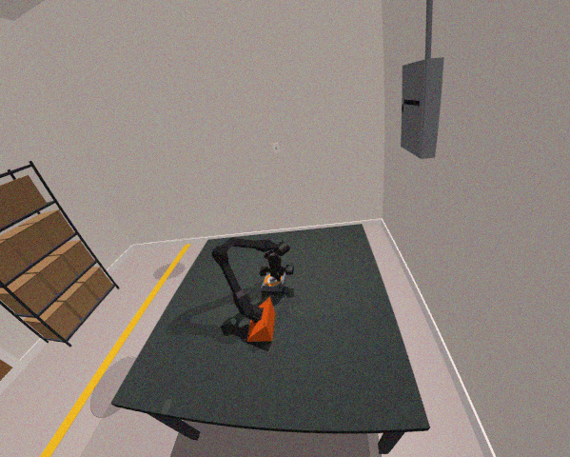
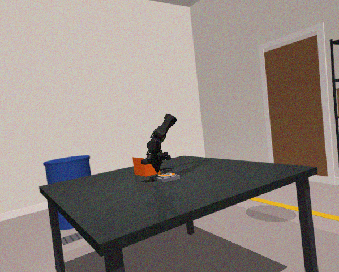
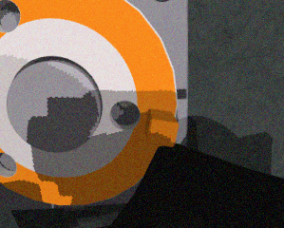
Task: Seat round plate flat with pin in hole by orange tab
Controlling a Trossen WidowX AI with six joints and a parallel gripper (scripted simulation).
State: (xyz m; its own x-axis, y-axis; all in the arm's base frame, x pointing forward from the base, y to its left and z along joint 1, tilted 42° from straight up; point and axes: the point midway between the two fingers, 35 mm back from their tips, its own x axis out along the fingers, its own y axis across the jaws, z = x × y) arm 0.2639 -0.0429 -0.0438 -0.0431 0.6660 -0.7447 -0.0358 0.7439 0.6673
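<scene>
Item: round plate [image 3: 85, 89], orange ring with white inner band, seated on the grey post [image 3: 53, 104] over the grey base [image 3: 174, 19]. The wrist view alone shows the orange tab [image 3: 162, 128] and the small hole [image 3: 125, 113] beside it at the plate's right; whether the pin sits inside cannot be told. Exterior view: plate [image 2: 166, 174] beside an orange wedge [image 2: 141, 170] on the dark table [image 2: 192, 190]. Gripper [image 2: 157, 170]: clenched on nothing, tip at the plate's edge near the tab. No legible writing.
</scene>
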